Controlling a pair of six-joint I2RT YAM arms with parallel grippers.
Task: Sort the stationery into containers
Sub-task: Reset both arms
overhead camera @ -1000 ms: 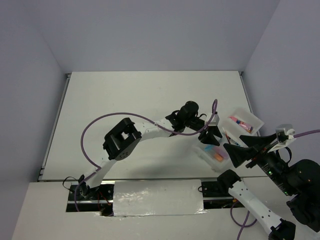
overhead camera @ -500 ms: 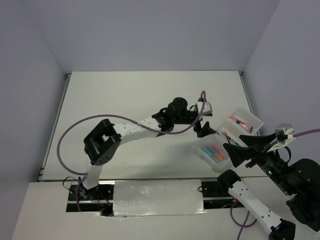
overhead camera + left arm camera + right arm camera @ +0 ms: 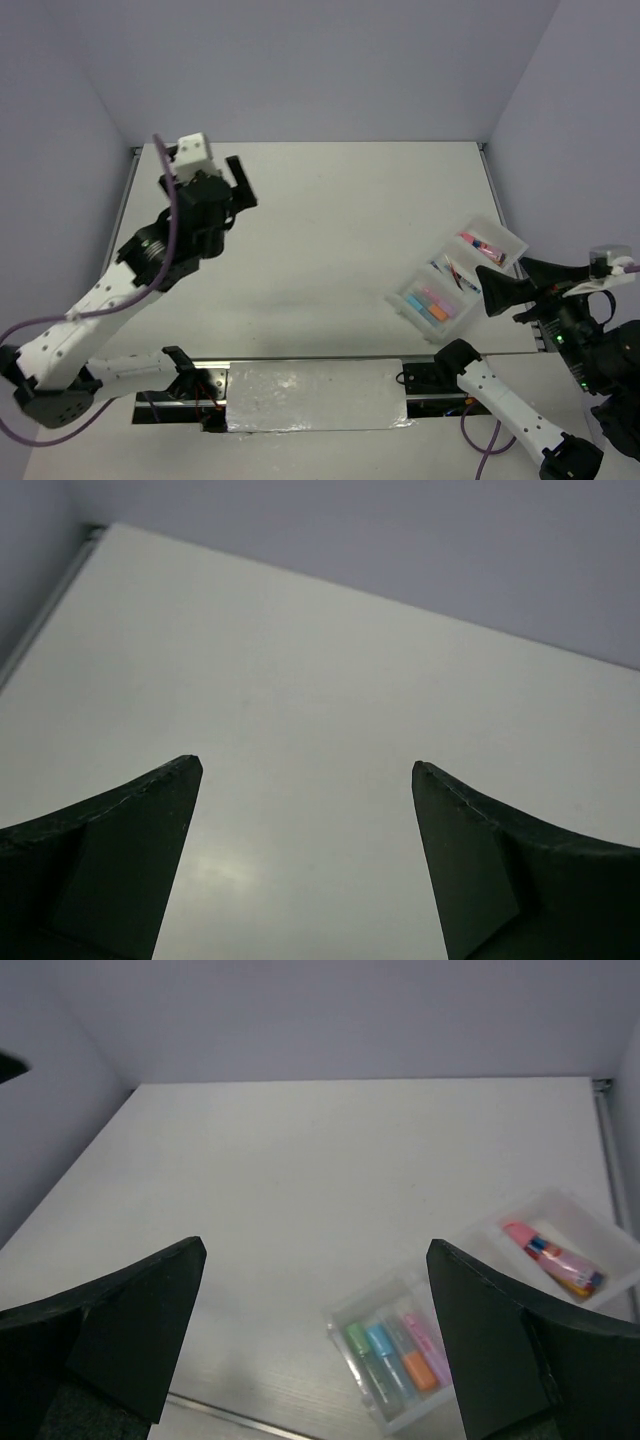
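The table [image 3: 330, 220] is white and walled on three sides. The left arm [image 3: 110, 300] reaches up over the table's far left part. Its hand [image 3: 305, 767] is spread wide with nothing between the fingers, and it is well apart from the tray. The right arm [image 3: 500, 395] stands at the near right. Its hand [image 3: 315, 1247] is above the table's near edge, close to the tray. It too is wide open and empty.

The tray [image 3: 497, 227] lies at an angle by the table's right edge and has three sections in a row. The near section holds the highlighters [image 3: 390, 1355] side by side; green, blue, pink and orange show. In the top view the middle section holds the thin pens [image 3: 452, 268], too small to tell apart clearly. The far section holds the pink tube [image 3: 550, 1252], lying slantwise.
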